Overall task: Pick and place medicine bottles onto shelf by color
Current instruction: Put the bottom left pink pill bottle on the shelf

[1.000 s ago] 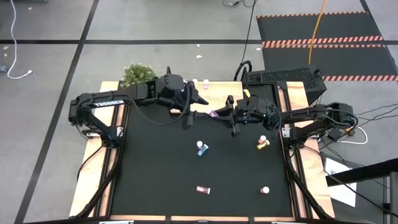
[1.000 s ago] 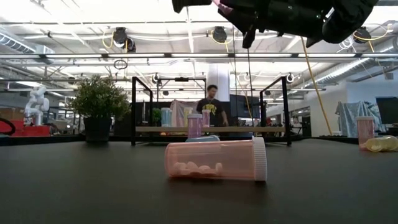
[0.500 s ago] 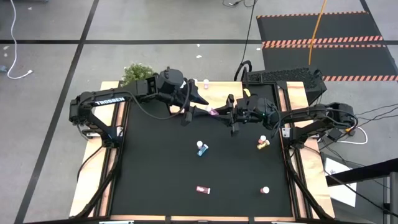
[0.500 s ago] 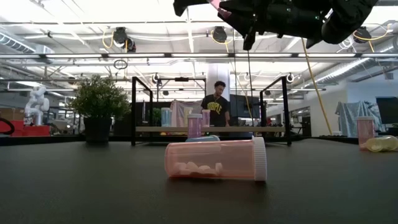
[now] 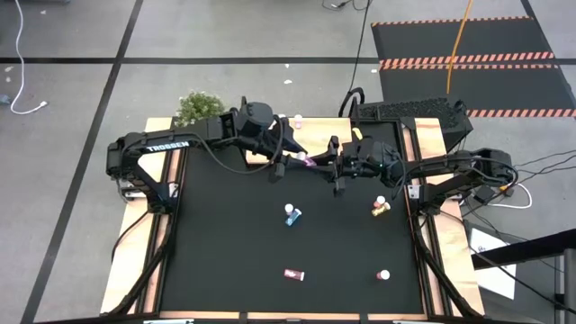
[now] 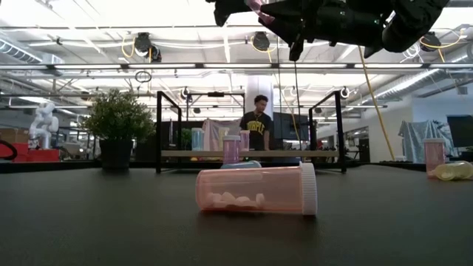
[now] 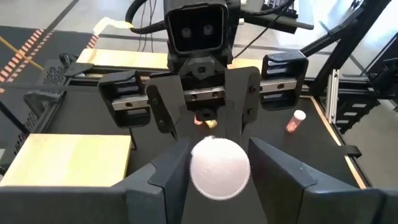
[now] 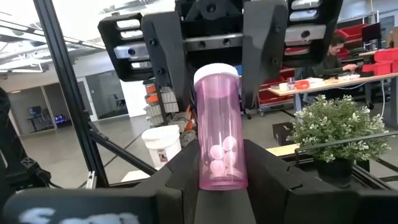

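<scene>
A pink medicine bottle (image 5: 306, 163) with a white cap is held level above the far middle of the table, between my two grippers. My right gripper (image 5: 317, 166) is shut on its body. My left gripper (image 5: 292, 158) faces it from the table's left. Its open fingers stand on either side of the white cap (image 7: 219, 168); I cannot tell whether they touch it. The shelf (image 6: 251, 154), a light wooden board on black uprights, stands at the far edge with a few bottles on it, one of them pink (image 6: 231, 148). Both grippers also show at the top of the low view. My right gripper pinches the pink bottle's body near its base (image 8: 222, 177) between its two fingers. The fingers come level from the table's right and lie along the bottle. The bottle is lifted clear of the table, its capped end (image 8: 216, 73) sticking out toward my left gripper.
On the black mat lie a blue bottle (image 5: 292, 215), a yellow bottle (image 5: 380, 208) with a pink one beside it, a maroon-pink bottle (image 5: 293, 274) lying on its side and a white-capped bottle (image 5: 383, 274). A green plant (image 5: 200, 106) stands at the far left corner. A person (image 6: 256, 127) stands beyond the shelf.
My left gripper has moved toward the table's right, up to the right gripper, and its fingers now stand around the bottle's cap. My right gripper and the pink bottle have stayed where they were.
</scene>
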